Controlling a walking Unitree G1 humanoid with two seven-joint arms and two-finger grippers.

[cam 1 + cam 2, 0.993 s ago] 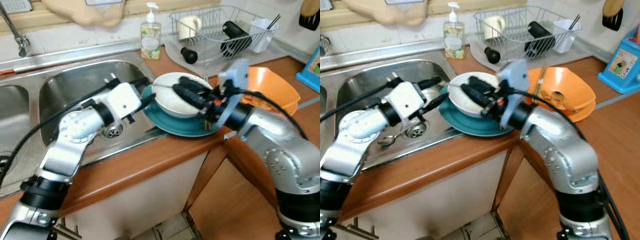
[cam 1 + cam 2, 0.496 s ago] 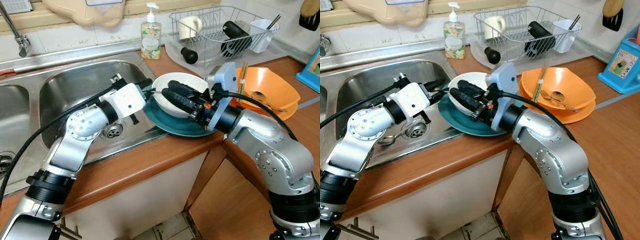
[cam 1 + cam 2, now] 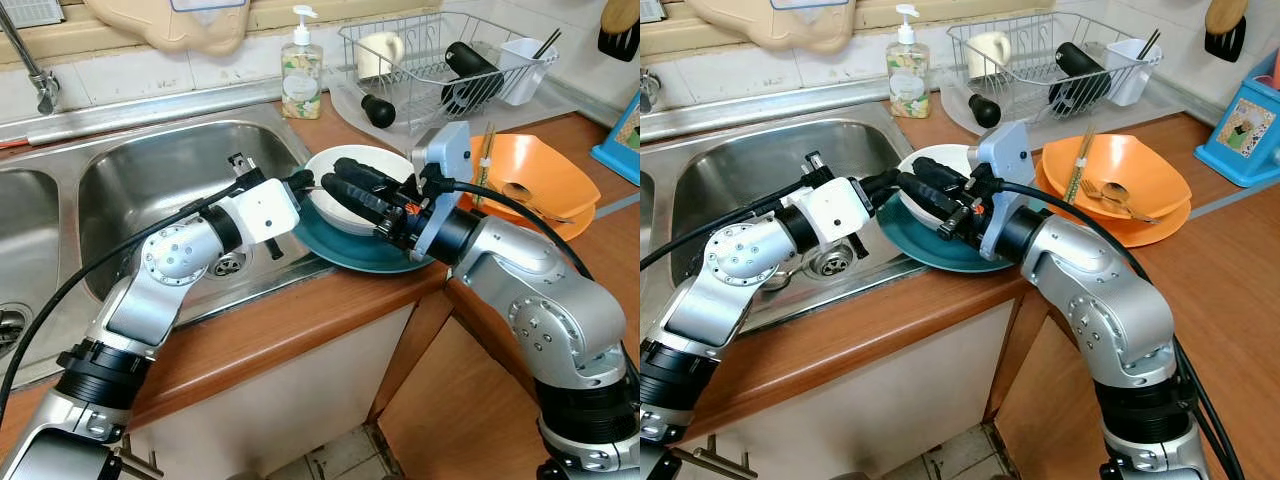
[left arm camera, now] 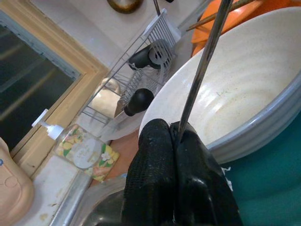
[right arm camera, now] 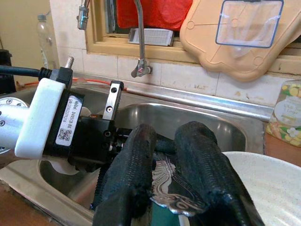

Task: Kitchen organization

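A white bowl (image 3: 388,160) sits on a teal plate (image 3: 350,252) at the counter's edge beside the sink. Both grippers meet at the bowl's left rim. My left gripper (image 3: 303,181) is shut on the thin shaft of a metal utensil (image 4: 202,70) that runs across the bowl. From the other side, my right gripper (image 3: 335,176) reaches over the bowl. Its fingers (image 5: 202,165) are shut on the ornate silver end of the same utensil (image 5: 171,187). The fingers hide the rest of the utensil.
The steel sink basin (image 3: 150,170) lies to the left, with a tap (image 3: 30,60) behind it. Stacked orange bowls (image 3: 545,175) holding chopsticks and a spoon sit to the right. A dish rack (image 3: 440,60) and a soap bottle (image 3: 301,70) stand at the back.
My left gripper has stayed at the bowl's rim. My right gripper has stayed in about the same place over the bowl.
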